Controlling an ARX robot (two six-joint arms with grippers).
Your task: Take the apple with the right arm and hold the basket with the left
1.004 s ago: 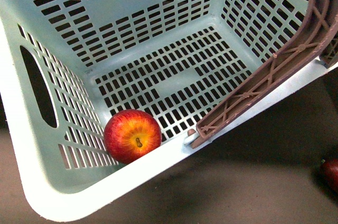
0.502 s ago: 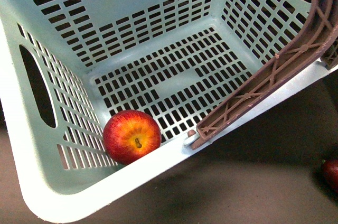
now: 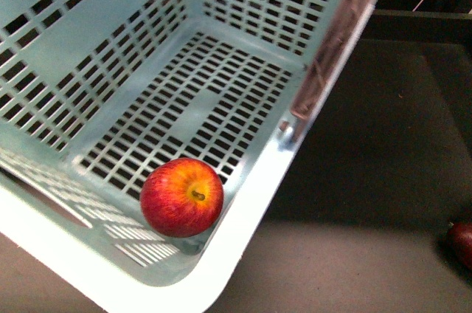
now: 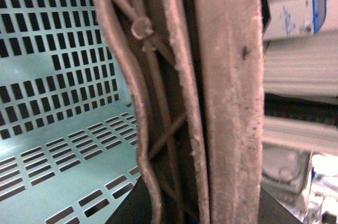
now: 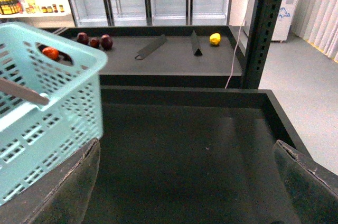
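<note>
Apple [image 3: 181,196] sits inside the basket [image 3: 249,206], down in its near corner, on the slotted floor and against the near-right wall, with its stem turned up toward the front camera. It is round, so no grip axis matters. What counts is that the walls close it in on two sides, so I judge the only clean way in is from above, over the rim. You can see nothing else in the basket, which sits tilted across the left and middle of the scene.

A darker maroon apple [image 3: 461,243] lies outside on the dark table [image 3: 354,269], near and to the right; that one is not yours.

Your right gripper [image 5: 185,150] is spread wide, with nothing between its fingers [image 5: 63,192], over bare table beside the basket's outer wall. The apple most likely lies to its left, beyond that wall.

The brown handle [image 4: 153,76] fills the left wrist view at close range. You cannot tell whether the left gripper has closed on it.
</note>
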